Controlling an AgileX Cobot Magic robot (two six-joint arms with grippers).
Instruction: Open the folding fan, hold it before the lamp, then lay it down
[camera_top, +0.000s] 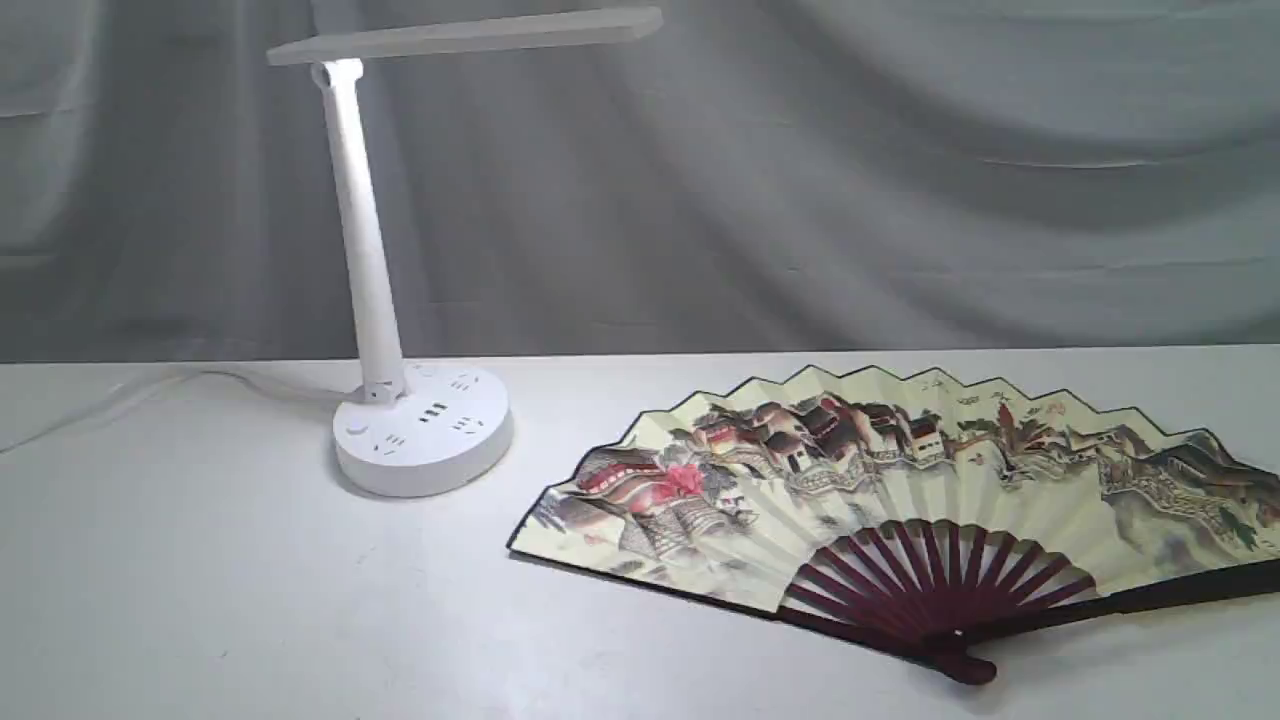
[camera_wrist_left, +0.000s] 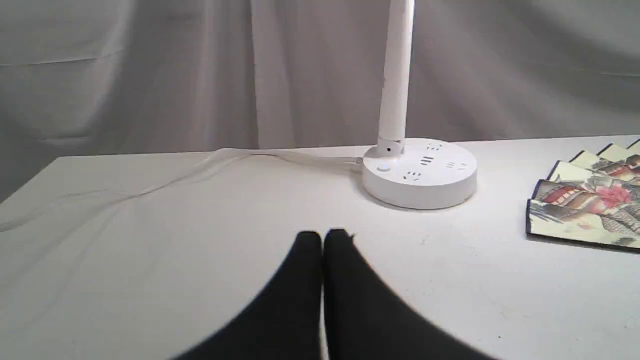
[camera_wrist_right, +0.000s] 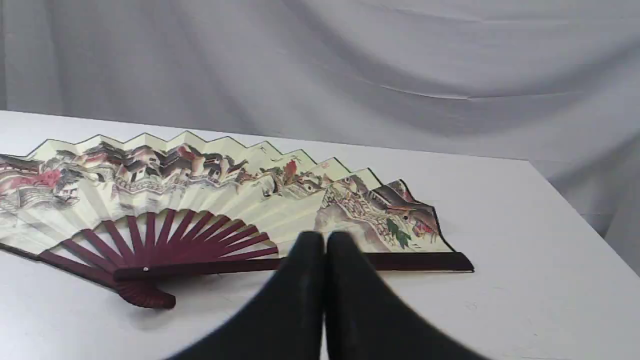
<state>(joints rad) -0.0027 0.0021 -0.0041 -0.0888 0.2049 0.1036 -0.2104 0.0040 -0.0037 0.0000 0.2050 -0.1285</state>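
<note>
We are holding the left gripper (camera_wrist_left: 323, 239) and right gripper (camera_wrist_right: 325, 239) pressed together, empty. The folding fan (camera_top: 900, 490) is lying spread on the table (camera_top: 200, 600) beside the lamp (camera_top: 420, 440) — seemingly laid down for good.

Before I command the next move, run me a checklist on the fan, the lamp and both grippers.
1. folding fan fully spread, lying flat on the table: ok.
2. Gap between the fan and the lamp base: ok.
3. Lamp standing upright: ok.
4. left gripper shut, holding nothing: ok.
5. right gripper shut, holding nothing: ok.
6. Right gripper clear of the fan: ok.
</note>
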